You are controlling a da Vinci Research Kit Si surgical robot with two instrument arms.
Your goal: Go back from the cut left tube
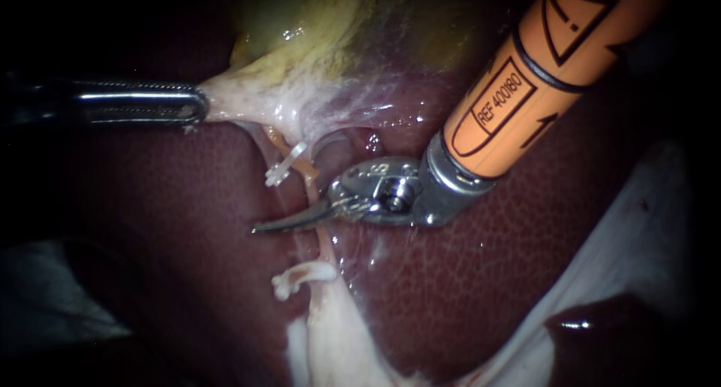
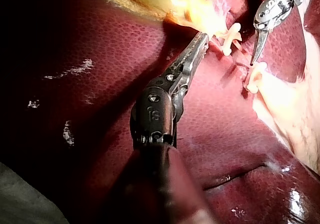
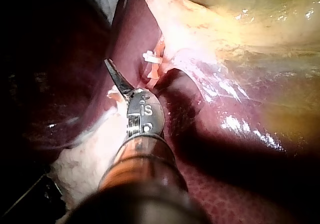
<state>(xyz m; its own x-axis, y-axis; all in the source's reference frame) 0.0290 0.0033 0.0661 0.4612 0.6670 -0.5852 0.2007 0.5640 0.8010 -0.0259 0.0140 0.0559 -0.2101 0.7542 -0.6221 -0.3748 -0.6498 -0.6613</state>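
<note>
Clip [image 1: 284, 167] white, tube [image 1: 309, 173] in it orange; liver [image 1: 451, 282] round clip maroon, pebbled; gallbladder [image 1: 300, 26] above clip yellow-green; right instrument [image 1: 270, 225] shaft orange, black-lined.

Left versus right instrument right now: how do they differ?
The left instrument has a blunt, ridged end effector, shut on pale gallbladder tissue. The right instrument has a slim, pointed one, shut and holding nothing. The left shaft is dark and the right is orange. In the endoscope view the left lies level, while the right slants in from the upper right. Both are metal-tipped and closed.
</note>
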